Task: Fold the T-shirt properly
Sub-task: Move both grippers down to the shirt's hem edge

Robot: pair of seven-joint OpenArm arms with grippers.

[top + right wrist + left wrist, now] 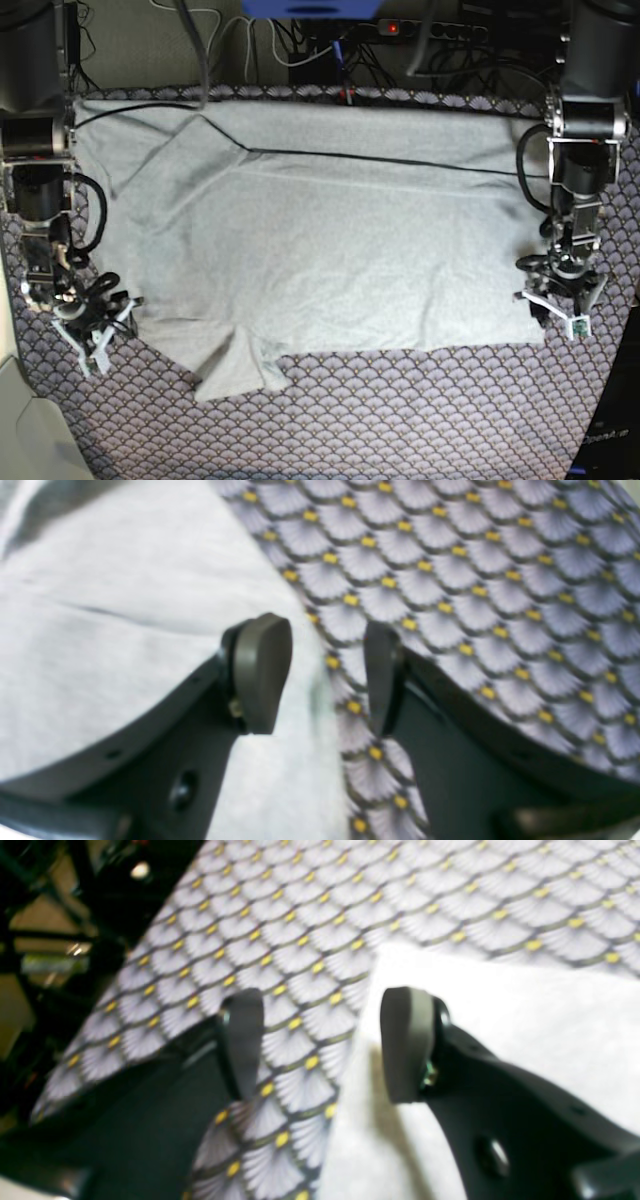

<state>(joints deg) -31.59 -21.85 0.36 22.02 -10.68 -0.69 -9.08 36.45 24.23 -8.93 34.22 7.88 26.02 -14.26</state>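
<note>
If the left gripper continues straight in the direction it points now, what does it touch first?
Probably the T-shirt edge: the open left gripper straddles it, one finger over cloth, the other over the tablecloth. Depth is unclear.

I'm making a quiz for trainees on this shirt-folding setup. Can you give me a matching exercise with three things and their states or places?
Column 1:
1. T-shirt
2. left gripper
3. tablecloth

Column 2:
A. purple-grey with yellow-dotted fans
B. spread flat, one sleeve pointing to the near edge
C. open, straddling a shirt edge on the base view's right

Pairs: 1-B, 2-C, 3-A
</note>
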